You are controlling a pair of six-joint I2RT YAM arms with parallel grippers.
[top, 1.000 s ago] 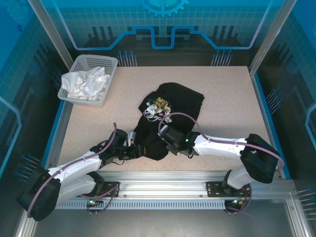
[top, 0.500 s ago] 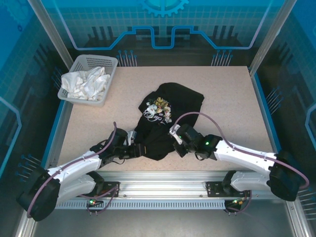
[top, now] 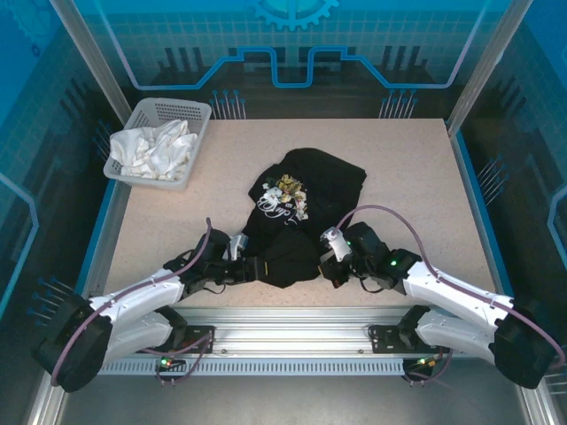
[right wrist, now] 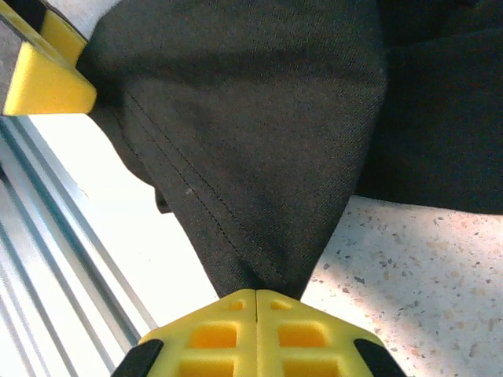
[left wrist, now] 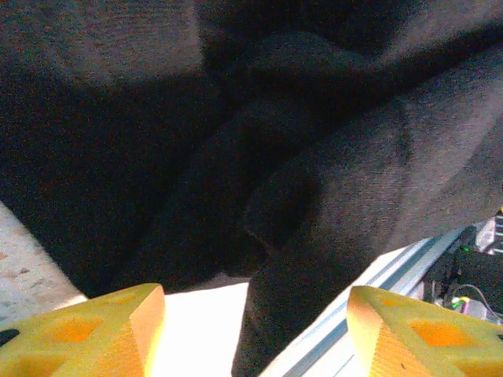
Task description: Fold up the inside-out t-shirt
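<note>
Fingers of the right gripper [right wrist: 256, 302]: closed pad to pad, pinching a stitched hem corner of the inside-out t-shirt [top: 301, 199].
Fingers of the left gripper [left wrist: 251, 314]: wide apart, clamping nothing; a fold of black cloth hangs between them.
Shirt position: crumpled mid-table [top: 416, 177], print face up, near edge just short of the front rail.
Long axis: from the near hem away toward the far right.
Direction from the fingers: cloth lies straight ahead of the left pair, and just beyond the right pair's pinch.
Nearer arm: both are at the near hem, left at its left end and right at its right end, close together.
Deciding relation: judged, the left pair needs only to close on the fold between them.
</note>
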